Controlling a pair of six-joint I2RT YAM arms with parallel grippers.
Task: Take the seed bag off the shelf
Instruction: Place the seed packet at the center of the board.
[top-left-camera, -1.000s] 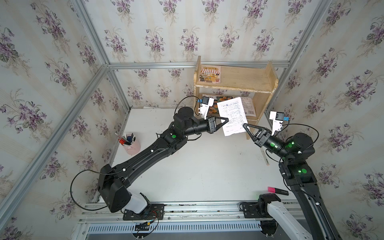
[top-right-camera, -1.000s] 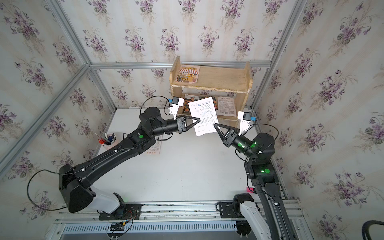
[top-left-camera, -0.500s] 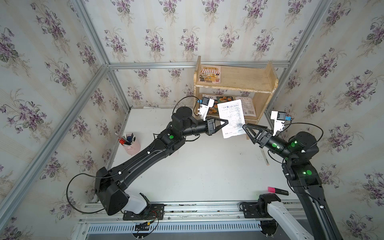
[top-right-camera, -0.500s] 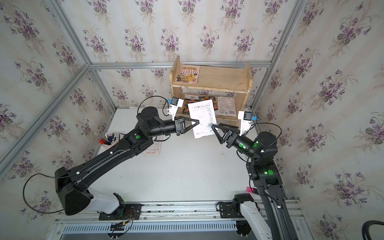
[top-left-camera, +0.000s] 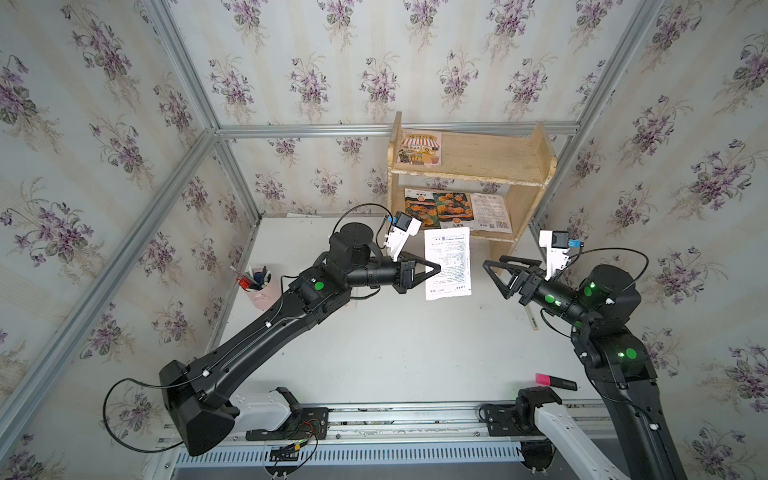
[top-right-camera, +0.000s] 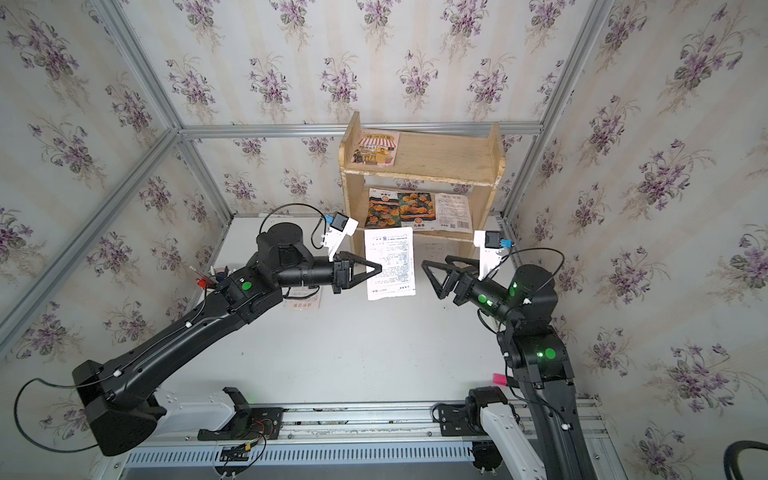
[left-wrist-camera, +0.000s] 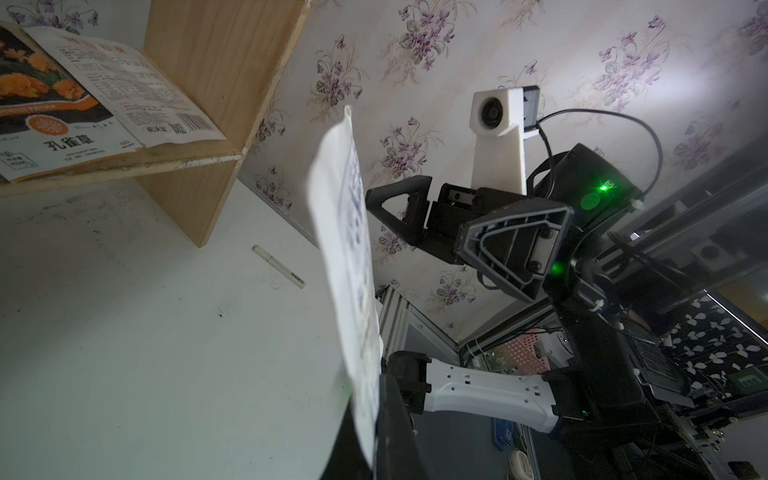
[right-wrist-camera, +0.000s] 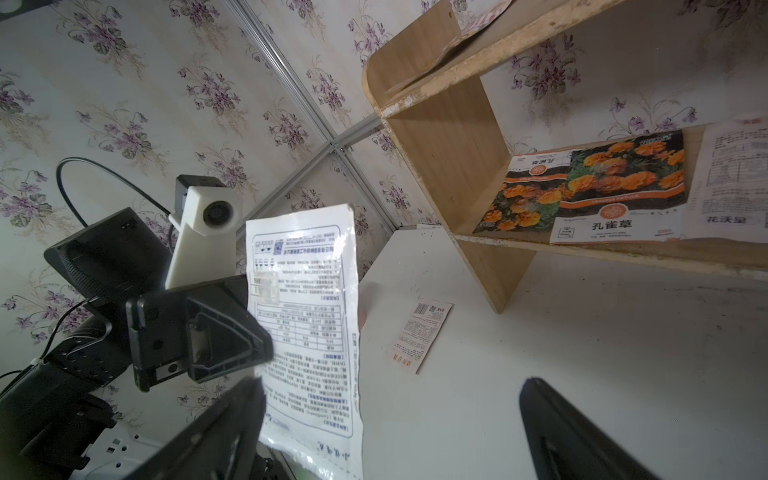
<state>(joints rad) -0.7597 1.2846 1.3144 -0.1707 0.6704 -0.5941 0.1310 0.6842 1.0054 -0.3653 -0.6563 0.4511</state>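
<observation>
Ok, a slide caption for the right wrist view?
Left gripper pinches the white printed seed bag in front of the pale wooden shelf; right gripper open.

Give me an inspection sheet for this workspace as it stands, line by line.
surface: white table, faint dark scuffs.
job's things: seed bag off the shelf, held in the air, printed side up; other packets lie on both tiers.
clutter: pink cup of pens, pink highlighter, white pen, small packet on the table.
grippers: left gripper shut on the seed bag's edge; right gripper open, apart from it.
cables: black loops at both wrist cameras and the left arm's base.
surroundings: floral wallpaper, aluminium frame.
</observation>
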